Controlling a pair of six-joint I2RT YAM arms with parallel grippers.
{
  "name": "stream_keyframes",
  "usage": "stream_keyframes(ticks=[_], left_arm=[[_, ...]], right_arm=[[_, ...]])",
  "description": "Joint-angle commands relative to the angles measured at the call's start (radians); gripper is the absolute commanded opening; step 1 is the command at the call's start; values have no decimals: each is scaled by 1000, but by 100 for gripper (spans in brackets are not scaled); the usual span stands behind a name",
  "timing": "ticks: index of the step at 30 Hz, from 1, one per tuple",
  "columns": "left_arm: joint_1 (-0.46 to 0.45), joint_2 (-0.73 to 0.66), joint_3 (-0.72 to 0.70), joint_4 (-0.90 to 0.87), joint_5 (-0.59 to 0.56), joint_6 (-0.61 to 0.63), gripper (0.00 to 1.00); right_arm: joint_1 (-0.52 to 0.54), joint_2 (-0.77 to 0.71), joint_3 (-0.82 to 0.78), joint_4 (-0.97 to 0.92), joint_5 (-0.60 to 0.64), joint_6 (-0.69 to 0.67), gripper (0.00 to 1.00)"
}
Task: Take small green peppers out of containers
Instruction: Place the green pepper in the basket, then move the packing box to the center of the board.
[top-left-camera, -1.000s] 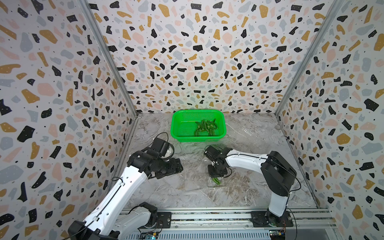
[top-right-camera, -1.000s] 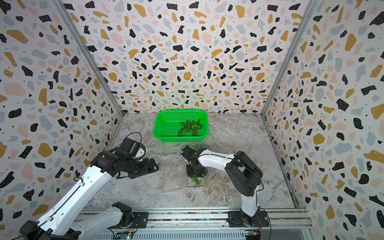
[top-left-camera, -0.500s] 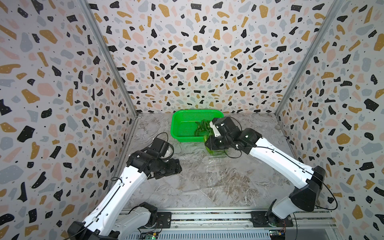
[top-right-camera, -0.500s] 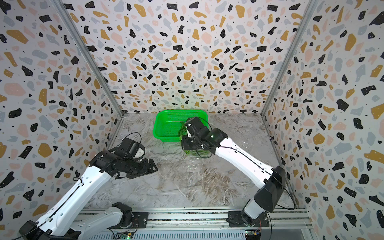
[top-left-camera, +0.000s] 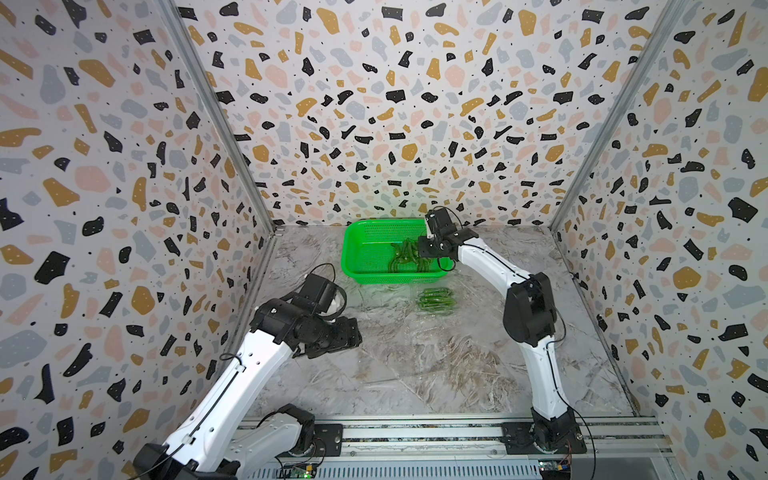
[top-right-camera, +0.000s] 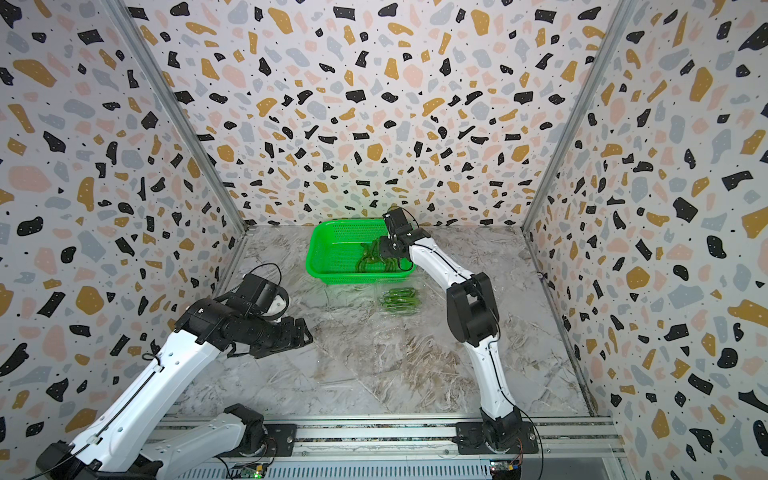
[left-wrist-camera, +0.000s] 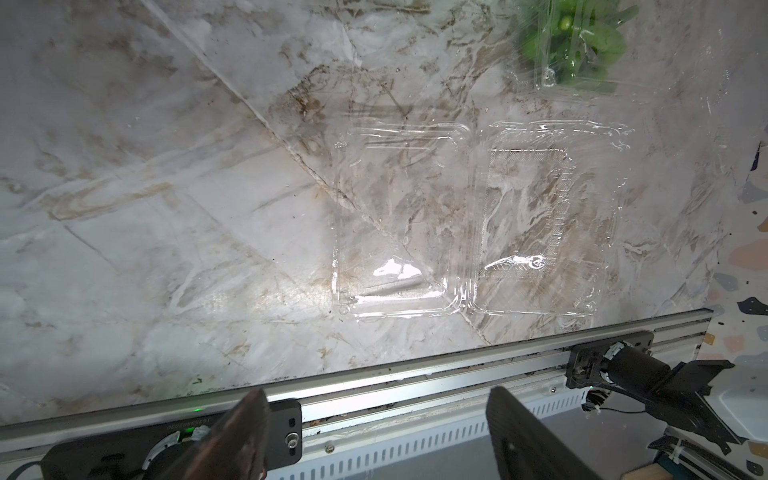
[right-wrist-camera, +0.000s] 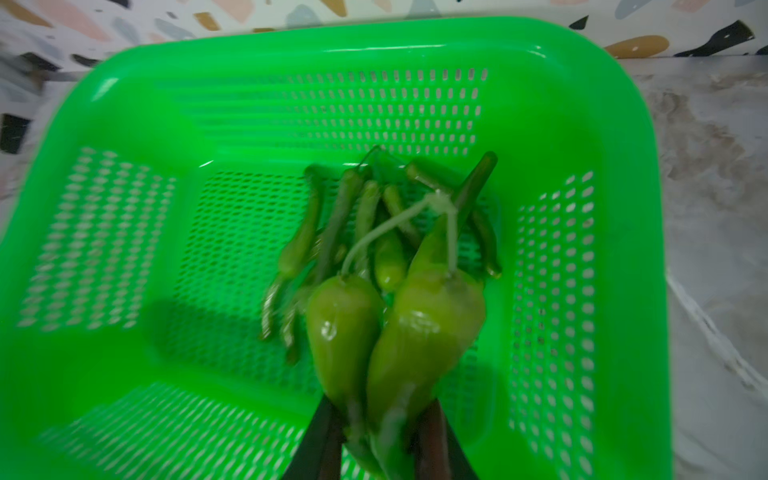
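Two small green peppers (right-wrist-camera: 399, 332) hang between the fingers of my right gripper (right-wrist-camera: 382, 415), which is shut on them above the bright green basket (right-wrist-camera: 124, 124). In both top views that gripper (top-left-camera: 426, 249) (top-right-camera: 388, 249) hovers over the basket's right side. Several peppers (top-left-camera: 405, 257) (top-right-camera: 370, 259) (right-wrist-camera: 332, 232) lie loose in the basket. In front of the basket, a clear container (top-left-camera: 434, 299) (top-right-camera: 399, 300) (left-wrist-camera: 573, 37) holds more peppers. An empty clear container (left-wrist-camera: 478, 216) lies opened flat on the table. My left gripper (left-wrist-camera: 376, 395) (top-left-camera: 353, 332) is open and empty, left of the centre.
The green basket (top-left-camera: 361, 249) (top-right-camera: 324, 253) stands at the back centre against the patterned wall. A metal rail (top-left-camera: 415, 432) with both arm bases runs along the front edge. Patterned walls close in both sides.
My right gripper rose from the table near the front centre and travelled back over the basket with peppers in its jaws. The left arm stayed where it was.
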Motion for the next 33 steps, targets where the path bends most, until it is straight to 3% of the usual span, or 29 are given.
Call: stream_keyframes(ticks=[1,4,6,16,23,26,30,33], left_arm=[[3,-18,34,-44,-17,9,83],[4,-25,30,-46,-21,9,83],[4,-26,25,-40,-20,9,83],[4,19,13,40,-1,9,83],[4,66,20,74,14,29,83],[4,77,30,71,16,37,83],[4,71,31,62,14,39,83],[4,56,25,52,14,39,83]], right_arm=[[-6,79,270,-113,-11,-59,68],[-5,125,459,-260,3,-70,79],[-5,51,410,-281,0,-67,80],[34,-645,-416,-306,-148,27,81],[171,-997,-1004,-186,-266,201,75],[265,-1079,-1166,-65,-286,323,69],[356,-1070,-1249,35,-264,418,64],[399,-1002,-1257,112,-256,440,49]])
